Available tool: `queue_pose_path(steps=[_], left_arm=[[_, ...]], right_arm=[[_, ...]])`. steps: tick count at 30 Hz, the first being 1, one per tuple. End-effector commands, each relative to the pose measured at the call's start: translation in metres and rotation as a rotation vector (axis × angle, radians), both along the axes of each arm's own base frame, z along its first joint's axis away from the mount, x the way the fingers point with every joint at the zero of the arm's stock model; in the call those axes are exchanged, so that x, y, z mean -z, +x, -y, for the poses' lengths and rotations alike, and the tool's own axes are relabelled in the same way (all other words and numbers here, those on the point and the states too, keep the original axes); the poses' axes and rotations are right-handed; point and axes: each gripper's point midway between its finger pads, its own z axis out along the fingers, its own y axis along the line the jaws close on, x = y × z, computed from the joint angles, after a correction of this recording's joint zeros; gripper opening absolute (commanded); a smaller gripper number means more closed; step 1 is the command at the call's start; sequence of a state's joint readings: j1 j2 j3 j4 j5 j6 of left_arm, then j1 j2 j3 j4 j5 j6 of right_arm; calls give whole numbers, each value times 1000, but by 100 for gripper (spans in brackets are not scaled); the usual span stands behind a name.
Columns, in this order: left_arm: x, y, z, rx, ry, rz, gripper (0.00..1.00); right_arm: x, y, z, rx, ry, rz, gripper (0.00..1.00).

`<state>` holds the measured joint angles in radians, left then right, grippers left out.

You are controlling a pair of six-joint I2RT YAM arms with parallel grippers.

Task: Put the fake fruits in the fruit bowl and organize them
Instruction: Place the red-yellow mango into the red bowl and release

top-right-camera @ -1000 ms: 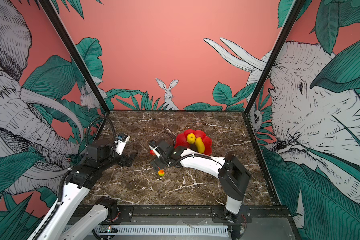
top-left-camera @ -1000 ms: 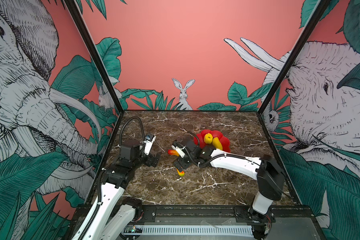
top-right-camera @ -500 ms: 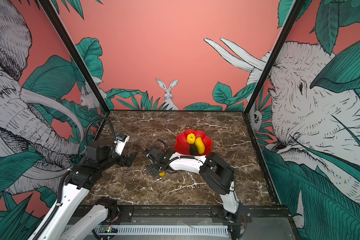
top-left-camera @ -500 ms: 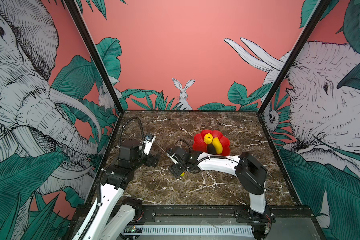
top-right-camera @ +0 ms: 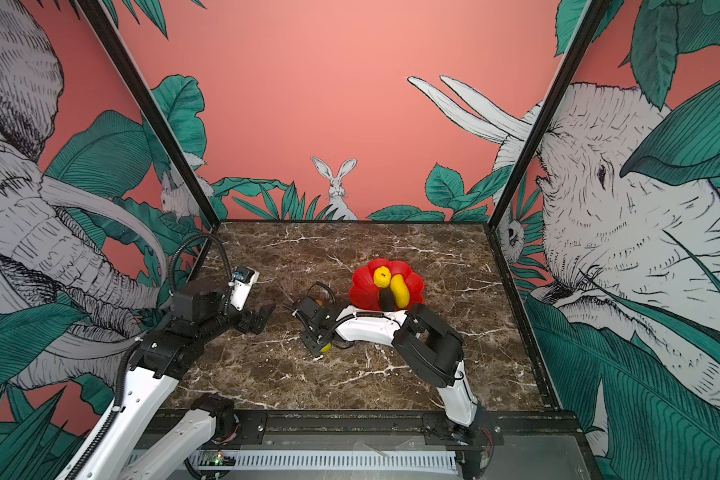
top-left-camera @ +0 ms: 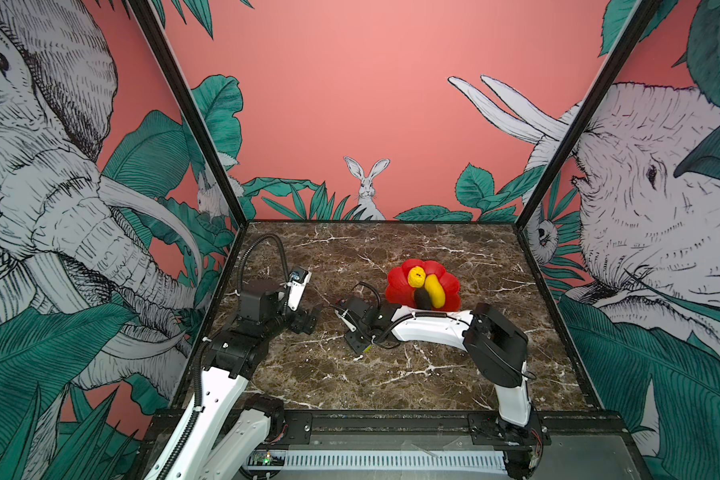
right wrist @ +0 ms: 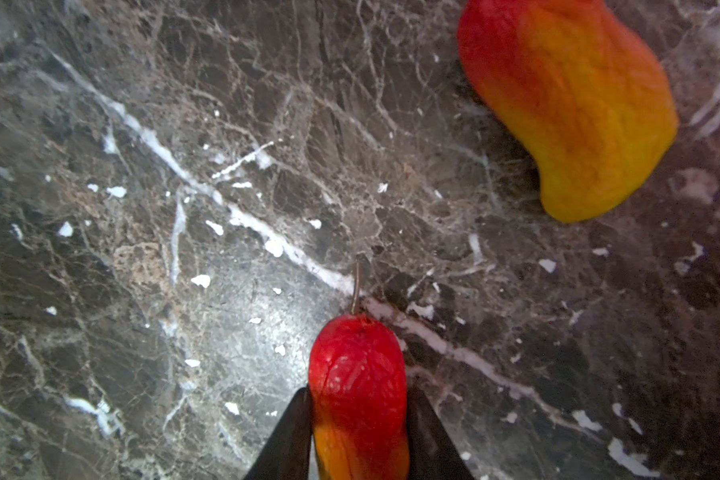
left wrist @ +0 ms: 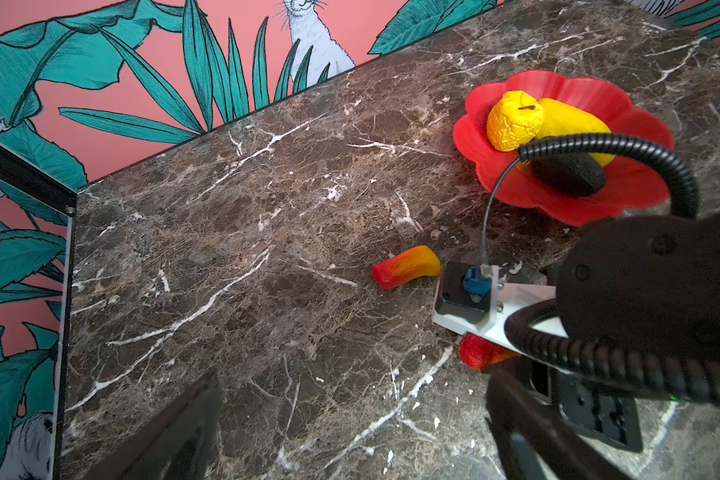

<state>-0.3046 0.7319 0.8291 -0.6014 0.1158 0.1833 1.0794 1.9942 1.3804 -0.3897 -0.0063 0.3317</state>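
The right gripper (right wrist: 358, 399) is pinching the gripped fruit (right wrist: 358, 374). Its two dark fingers (right wrist: 292, 432) press flat against the fruit's opposite sides. The fruit's long axis runs in line with the fingers. Its red end, which has a thin brown stem, points straight out past the tips, and the orange part sits back between the fingers. The skin is matte and finely wrinkled, and the fruit lies low over the brown, white-veined marble table (right wrist: 184, 208).

Only the right wrist view shows this grip clearly. In a top view the right gripper (top-right-camera: 319, 338) hides nearly all of the fruit, leaving a small yellow tip (top-right-camera: 326, 347). The left wrist view shows just the red end (left wrist: 481, 353) under the arm's white camera mount.

The loose fruit (right wrist: 570, 104) lies near it on the marble, apart from the gripper. It is slightly curved and fades from red to yellow. In the left wrist view its red end (left wrist: 406, 266) points away from the bowl.

The glossy red fruit bowl (top-left-camera: 400, 282) has a scalloped petal rim and stands just behind the right arm. It holds a bumpy round yellow fruit (top-left-camera: 416, 276), a smooth long yellow fruit (top-left-camera: 434, 291) and a dark oval fruit (top-left-camera: 422, 298), all touching.

The left gripper (top-left-camera: 312, 318) hangs over the left part of the table with its jaws spread and empty.
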Motion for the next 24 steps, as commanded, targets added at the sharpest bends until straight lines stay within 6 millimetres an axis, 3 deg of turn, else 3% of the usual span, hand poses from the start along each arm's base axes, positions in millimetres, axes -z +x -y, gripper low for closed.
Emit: queue_pose_path(steps=[1,5,10,13,18,24], left_arm=[[5,-2,-1,7,8,-12,100],[5,-3,-1,9,7,-13,100],[5,-3,-1,8,7,-10,100],[5,-3,-1,8,7,-10,100],[6,-3,-2,6,9,-12,100],[7,-3,-2,5,11,-15,100]], right_arm=[[-35,9,-1,-10,27,59,31],[-69,20,9,-3,78,107,29],[-104,57,52,89,112,180,28],[-105,83,88,167,69,214,27],[-82,115,141,294,-1,214,27],[-54,128,167,330,-73,199,27]])
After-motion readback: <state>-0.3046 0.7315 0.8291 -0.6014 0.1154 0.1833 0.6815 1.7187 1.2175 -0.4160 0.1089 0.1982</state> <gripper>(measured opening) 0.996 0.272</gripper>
